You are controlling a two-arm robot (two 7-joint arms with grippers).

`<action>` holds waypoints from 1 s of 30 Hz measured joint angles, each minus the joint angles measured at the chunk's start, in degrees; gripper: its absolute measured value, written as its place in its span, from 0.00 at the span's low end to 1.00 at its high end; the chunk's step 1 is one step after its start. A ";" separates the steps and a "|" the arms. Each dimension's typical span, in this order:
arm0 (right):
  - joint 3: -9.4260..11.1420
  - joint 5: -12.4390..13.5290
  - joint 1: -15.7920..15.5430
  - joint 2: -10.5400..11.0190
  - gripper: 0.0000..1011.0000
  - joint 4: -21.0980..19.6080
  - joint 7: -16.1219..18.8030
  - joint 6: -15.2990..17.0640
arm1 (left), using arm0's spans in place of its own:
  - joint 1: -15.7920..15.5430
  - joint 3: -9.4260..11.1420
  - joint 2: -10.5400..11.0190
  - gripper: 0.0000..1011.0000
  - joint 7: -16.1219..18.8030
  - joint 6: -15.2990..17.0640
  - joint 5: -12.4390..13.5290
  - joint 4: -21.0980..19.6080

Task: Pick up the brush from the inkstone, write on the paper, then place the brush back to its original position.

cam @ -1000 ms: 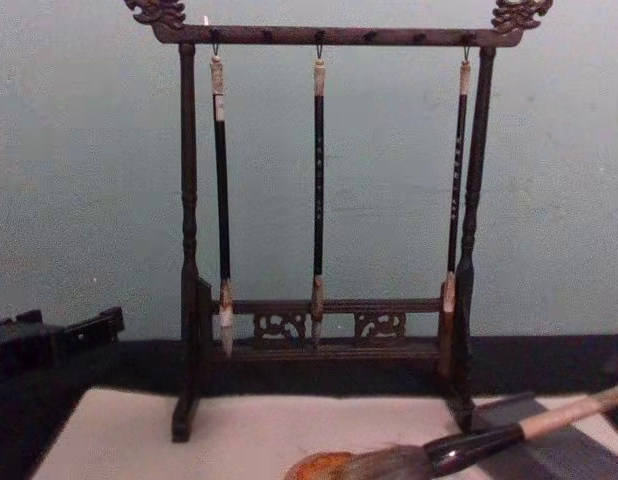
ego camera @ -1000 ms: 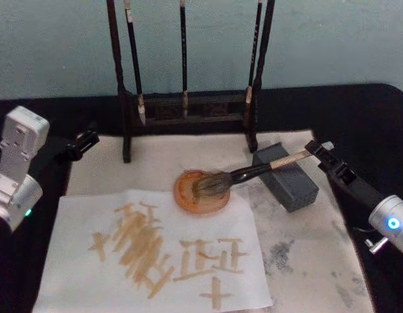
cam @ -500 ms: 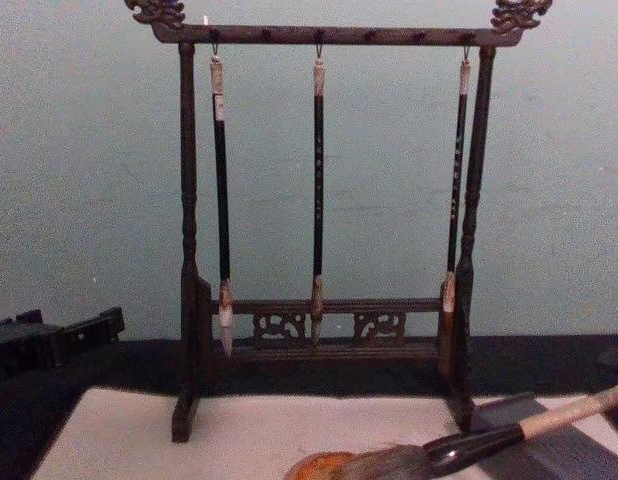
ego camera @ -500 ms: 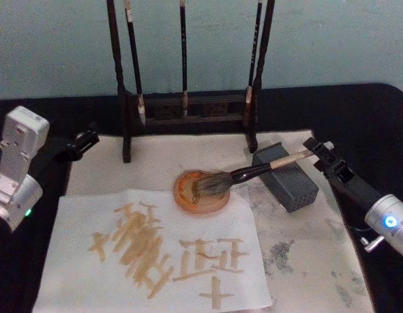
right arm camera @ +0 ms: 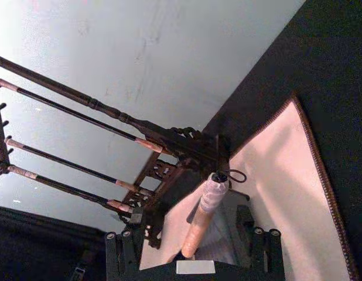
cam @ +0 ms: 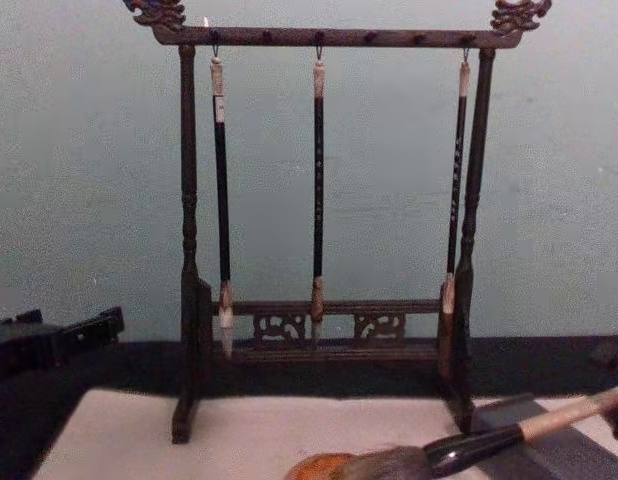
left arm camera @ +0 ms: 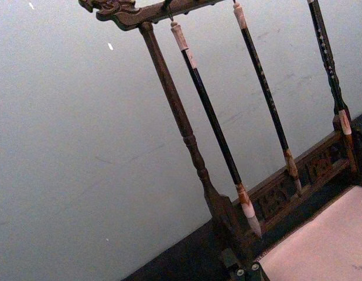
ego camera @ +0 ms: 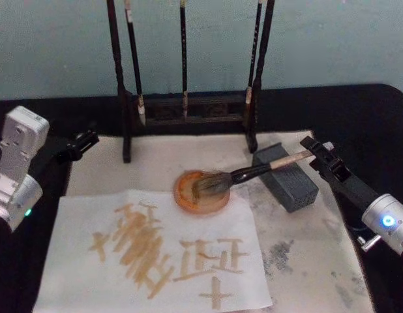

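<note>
The brush (ego camera: 253, 172) lies at rest, its bushy bristles in the round orange inkstone dish (ego camera: 185, 195) and its pale handle propped on a dark grey block (ego camera: 296, 186). My right gripper (ego camera: 319, 151) is at the handle's capped end. In the right wrist view the handle (right arm camera: 201, 219) runs between the two fingers (right arm camera: 119, 240), which stand wide apart and open. The paper (ego camera: 77, 215), a white sheet with tan strokes, lies at the front left. My left gripper (ego camera: 77, 145) is parked at the table's left edge, away from everything. The chest view shows the brush (cam: 479, 445) low at the right.
A dark wooden rack (ego camera: 188, 107) with three slim hanging brushes stands at the back, on the far edge of a large off-white mat (ego camera: 306, 261) with grey smudges. Black table surrounds the mat. A pale green wall is behind.
My right arm has shifted a little toward the rack. The brush has stayed on the dish and block. The left arm has barely moved.
</note>
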 joint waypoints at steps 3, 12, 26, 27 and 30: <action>-0.20 0.26 0.13 0.18 0.99 0.06 0.05 -0.22 | 0.00 0.00 0.00 0.99 0.00 0.00 0.00 0.00; -1.18 1.21 0.61 0.98 0.99 0.27 0.30 -1.14 | 0.00 0.00 0.00 0.99 0.00 0.00 0.00 0.00; -2.68 2.49 1.21 2.04 0.99 0.50 0.24 -2.60 | 0.00 0.00 0.00 0.99 0.00 0.00 0.00 0.00; -2.68 2.49 1.21 2.03 0.99 0.50 0.25 -2.60 | 0.00 0.00 0.00 0.99 0.00 0.00 0.00 0.00; -2.65 2.49 1.21 2.01 0.99 0.50 0.25 -2.59 | 0.00 0.00 0.00 0.99 0.00 0.00 0.00 0.00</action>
